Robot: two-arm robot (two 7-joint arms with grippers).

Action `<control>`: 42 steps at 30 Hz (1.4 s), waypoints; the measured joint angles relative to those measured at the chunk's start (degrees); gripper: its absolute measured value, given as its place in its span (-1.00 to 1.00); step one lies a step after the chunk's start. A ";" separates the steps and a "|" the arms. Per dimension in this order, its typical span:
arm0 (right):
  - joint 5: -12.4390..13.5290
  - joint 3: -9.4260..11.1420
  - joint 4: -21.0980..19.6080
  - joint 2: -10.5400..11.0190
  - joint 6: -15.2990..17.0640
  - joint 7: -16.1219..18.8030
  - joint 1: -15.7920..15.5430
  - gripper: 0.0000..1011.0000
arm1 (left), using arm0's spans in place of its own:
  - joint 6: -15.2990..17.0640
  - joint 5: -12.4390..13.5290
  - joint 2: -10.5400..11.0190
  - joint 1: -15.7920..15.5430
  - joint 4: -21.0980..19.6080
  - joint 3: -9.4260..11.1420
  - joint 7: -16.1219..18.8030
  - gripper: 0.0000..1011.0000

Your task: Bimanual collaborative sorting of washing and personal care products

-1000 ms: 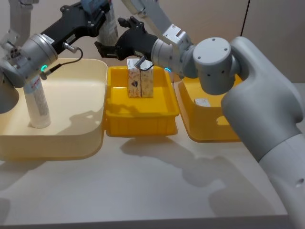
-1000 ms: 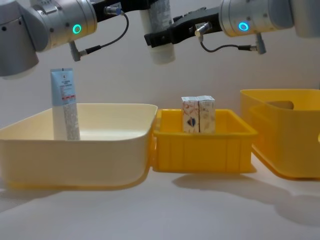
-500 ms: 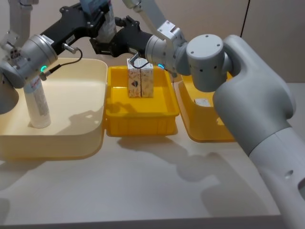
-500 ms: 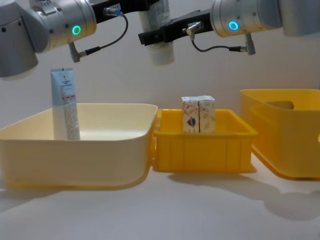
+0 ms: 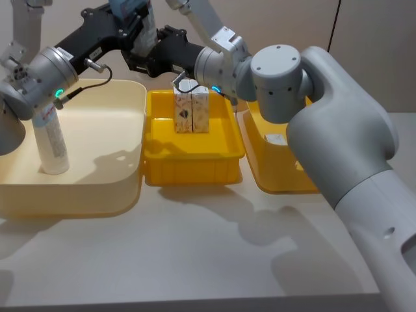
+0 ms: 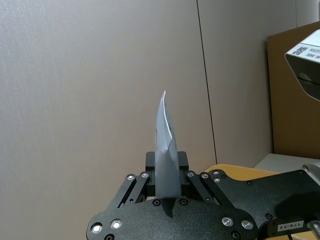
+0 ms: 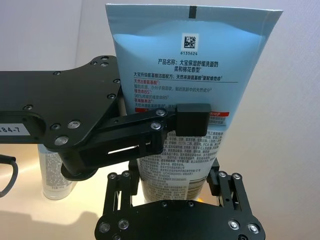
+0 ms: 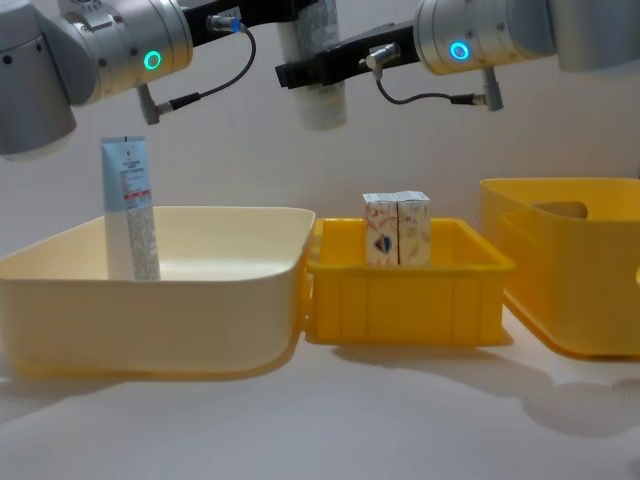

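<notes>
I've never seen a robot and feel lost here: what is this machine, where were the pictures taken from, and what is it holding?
This is a robot with two arms, each ending in a hand. One picture looks down from its head, one across from its chest, two from cameras on its wrists. High up, the left hand grips a blue-and-white tube around its middle, cap downward; the right hand is at the same tube, lower down. On the table sit a cream tub with a second tube standing in it, a yellow tray with two small cartons side by side, and a yellow tub on the right.
</notes>
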 joint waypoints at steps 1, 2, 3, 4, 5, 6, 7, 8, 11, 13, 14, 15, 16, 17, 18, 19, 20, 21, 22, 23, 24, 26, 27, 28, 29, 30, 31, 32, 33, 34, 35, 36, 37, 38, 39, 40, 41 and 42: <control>0.03 0.02 0.08 -0.06 0.03 0.03 0.04 0.49 | -0.01 0.01 0.00 0.00 0.00 0.00 0.00 -0.53; 0.06 0.03 0.17 -0.09 0.05 0.05 0.09 0.46 | -0.01 0.01 0.00 -0.01 0.01 0.00 0.00 -0.53; 0.06 0.03 0.17 -0.09 0.05 0.05 0.09 0.43 | -0.01 0.02 0.00 -0.01 0.02 0.00 0.00 -0.53; 0.08 0.04 0.23 -0.12 0.07 0.07 0.14 0.41 | -0.02 0.03 0.00 -0.02 0.03 0.00 0.01 -0.52; 0.10 0.04 0.26 -0.14 0.07 0.08 0.15 0.38 | -0.03 0.03 0.00 -0.03 0.03 0.00 0.00 -0.53; 0.12 0.06 0.32 -0.17 0.08 0.10 0.17 0.38 | -0.04 0.05 0.00 -0.03 0.04 0.00 0.01 -0.53; 0.13 0.06 0.35 -0.18 0.09 0.11 0.18 0.36 | -0.04 0.05 0.00 -0.03 0.04 0.00 0.01 -0.53; 0.15 0.07 0.37 -0.21 0.09 0.11 0.19 0.35 | -0.04 0.06 0.00 -0.04 0.05 0.00 0.01 -0.53; 0.20 0.10 0.45 -0.25 0.10 0.13 0.23 0.31 | -0.06 0.06 0.01 -0.05 0.05 0.00 0.01 -0.53; 0.22 0.11 0.49 -0.28 0.11 0.14 0.24 0.29 | -0.07 0.06 0.00 -0.05 0.05 0.00 0.01 -0.53; 0.23 0.11 0.50 -0.29 0.11 0.14 0.24 0.28 | -0.08 0.06 0.00 -0.05 0.05 0.00 0.01 -0.53; 0.23 0.11 0.52 -0.29 0.11 0.15 0.25 0.26 | -0.08 0.06 0.00 -0.05 0.05 0.01 0.01 -0.53; 0.24 0.11 0.53 -0.30 0.11 0.16 0.25 0.26 | -0.09 0.06 0.00 -0.05 0.05 0.00 0.01 -0.53; 0.25 0.11 0.55 -0.31 0.11 0.16 0.27 0.24 | -0.09 0.06 0.00 -0.05 0.05 0.00 0.01 -0.52; 0.25 0.11 0.57 -0.31 0.11 0.17 0.27 0.24 | -0.10 0.06 0.01 -0.05 0.05 0.01 0.01 -0.52; 0.26 0.11 0.57 -0.31 0.11 0.17 0.27 0.22 | -0.10 0.06 0.00 -0.05 0.05 0.01 0.01 -0.53; 0.27 0.11 0.59 -0.32 0.11 0.18 0.28 0.21 | -0.10 0.06 0.01 -0.05 0.06 0.00 0.00 -0.53; 0.28 0.11 0.60 -0.32 0.11 0.18 0.29 0.20 | -0.10 0.06 0.00 -0.05 0.05 0.01 0.00 -0.53; 0.28 0.11 0.61 -0.33 0.11 0.19 0.30 0.19 | -0.10 0.06 0.00 -0.05 0.05 0.01 -0.01 -0.52; 0.29 0.11 0.61 -0.33 0.11 0.19 0.30 0.19 | -0.10 0.06 0.00 -0.05 0.05 0.01 0.00 -0.52; 0.30 0.11 0.62 -0.34 0.12 0.20 0.31 0.17 | -0.10 0.06 0.00 -0.05 0.06 0.01 0.00 -0.53; 0.31 0.11 0.64 -0.36 0.13 0.21 0.32 0.14 | -0.10 0.05 0.00 -0.05 0.05 0.01 0.00 -0.53; 0.31 0.11 0.65 -0.36 0.13 0.21 0.32 0.14 | -0.10 0.05 0.00 -0.05 0.05 0.01 -0.01 -0.53; 0.31 0.11 0.65 -0.36 0.14 0.21 0.32 0.13 | -0.10 0.05 0.00 -0.05 0.05 0.01 -0.01 -0.53; 0.31 0.11 0.66 -0.38 0.15 0.21 0.33 0.11 | -0.10 0.05 0.01 -0.05 0.05 0.01 -0.01 -0.53; 0.31 0.11 0.66 -0.38 0.15 0.21 0.33 0.10 | -0.10 0.05 0.00 -0.04 0.06 0.01 -0.01 -0.53; 0.31 0.11 0.67 -0.38 0.16 0.21 0.33 0.10 | -0.10 0.06 0.00 -0.04 0.05 0.01 -0.01 -0.53; 0.31 0.11 0.67 -0.39 0.16 0.21 0.33 0.10 | -0.10 0.05 0.00 -0.04 0.05 0.01 -0.01 -0.53; 0.31 0.11 0.67 -0.39 0.16 0.21 0.33 0.09 | -0.10 0.05 0.00 -0.04 0.05 0.01 -0.01 -0.53; 0.31 0.11 0.68 -0.39 0.16 0.21 0.33 0.08 | -0.10 0.06 0.01 -0.04 0.05 0.01 0.00 -0.53; 0.31 0.11 0.69 -0.39 0.17 0.21 0.33 0.08 | -0.10 0.05 0.00 -0.04 0.05 0.00 -0.01 -0.53; 0.31 0.11 0.69 -0.40 0.17 0.21 0.33 0.08 | -0.10 0.05 0.00 -0.04 0.05 0.01 0.00 -0.52; 0.31 0.11 0.70 -0.40 0.18 0.21 0.33 0.08 | -0.10 0.06 0.00 -0.04 0.05 0.01 -0.01 -0.53; 0.31 0.11 0.70 -0.40 0.18 0.21 0.33 0.08 | -0.10 0.05 0.00 -0.04 0.04 0.01 -0.01 -0.53; 0.31 0.11 0.70 -0.40 0.18 0.21 0.33 0.08 | -0.10 0.05 0.00 -0.04 0.04 0.01 -0.01 -0.53; 0.31 0.11 0.71 -0.40 0.18 0.21 0.33 0.08 | -0.10 0.05 0.00 -0.04 0.05 0.01 0.00 -0.53; 0.31 0.11 0.71 -0.40 0.18 0.21 0.33 0.08 | -0.10 0.06 0.00 -0.04 0.04 0.01 0.00 -0.53; 0.31 0.11 0.71 -0.40 0.18 0.21 0.33 0.08 | -0.10 0.05 0.00 -0.04 0.05 0.01 -0.01 -0.53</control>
